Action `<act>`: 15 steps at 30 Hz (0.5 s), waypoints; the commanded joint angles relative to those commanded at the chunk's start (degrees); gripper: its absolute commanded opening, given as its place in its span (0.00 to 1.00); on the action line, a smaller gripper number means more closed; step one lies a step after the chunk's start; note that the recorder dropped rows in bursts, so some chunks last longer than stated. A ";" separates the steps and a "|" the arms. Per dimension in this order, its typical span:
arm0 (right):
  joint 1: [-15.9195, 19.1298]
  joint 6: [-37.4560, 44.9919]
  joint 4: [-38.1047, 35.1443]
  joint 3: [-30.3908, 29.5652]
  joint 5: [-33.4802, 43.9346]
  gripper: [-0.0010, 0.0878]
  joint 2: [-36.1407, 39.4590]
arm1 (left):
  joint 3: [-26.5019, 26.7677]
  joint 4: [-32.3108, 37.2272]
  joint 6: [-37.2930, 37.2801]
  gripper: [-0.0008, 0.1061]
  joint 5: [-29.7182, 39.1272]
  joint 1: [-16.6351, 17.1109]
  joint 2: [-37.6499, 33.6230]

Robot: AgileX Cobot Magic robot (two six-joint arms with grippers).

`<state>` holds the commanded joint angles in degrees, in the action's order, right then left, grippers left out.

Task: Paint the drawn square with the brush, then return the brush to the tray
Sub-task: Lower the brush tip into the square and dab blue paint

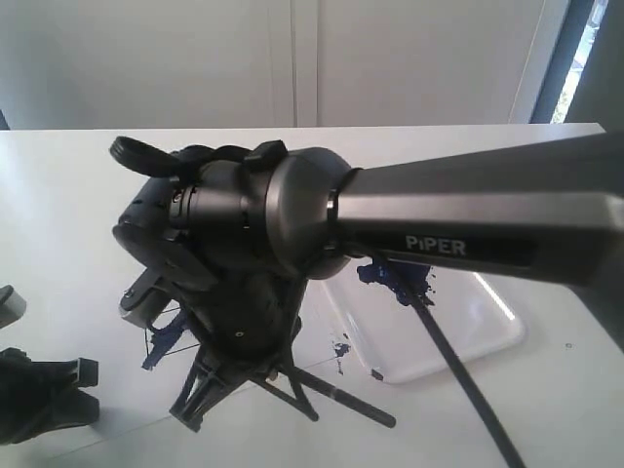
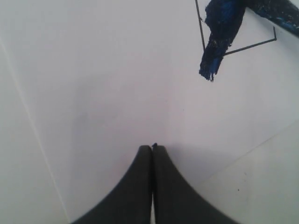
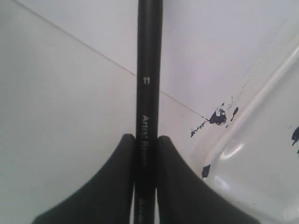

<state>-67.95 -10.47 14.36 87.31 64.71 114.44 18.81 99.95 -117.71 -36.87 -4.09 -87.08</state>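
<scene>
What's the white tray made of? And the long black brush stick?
The tray looks like plastic: glossy white, with bright glints on its rounded rim. The brush has a smooth black handle with white printed letters. It could be painted wood or plastic; I can't tell which.

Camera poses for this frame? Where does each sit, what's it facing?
Exterior: off the arms, raised, looking down across the table; the right arm fills the foreground.
Left wrist: behind the shut left gripper, facing across the table at the drawn square and the paint-laden brush tip.
Right wrist: behind the right gripper, looking along the brush it clamps; tray beside.
Shared: exterior and right wrist both show the tray.
</scene>
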 joint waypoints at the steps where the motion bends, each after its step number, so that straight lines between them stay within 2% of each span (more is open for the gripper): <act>1: 0.00 1.74 -3.01 0.00 -1.09 0.01 0.00 | 0.00 0.00 0.55 0.01 -0.25 0.00 0.00; 8: 0.00 1.30 -2.58 0.00 -3.49 0.01 0.24 | 0.00 0.00 0.55 0.01 -0.80 0.00 0.00; 15: 0.00 0.38 0.18 0.00 -0.19 0.01 2.29 | 0.00 0.00 0.65 0.01 -0.81 0.00 0.00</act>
<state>-67.95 -10.09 14.54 87.31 64.52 116.73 18.81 99.95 -117.06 -37.68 -4.09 -87.08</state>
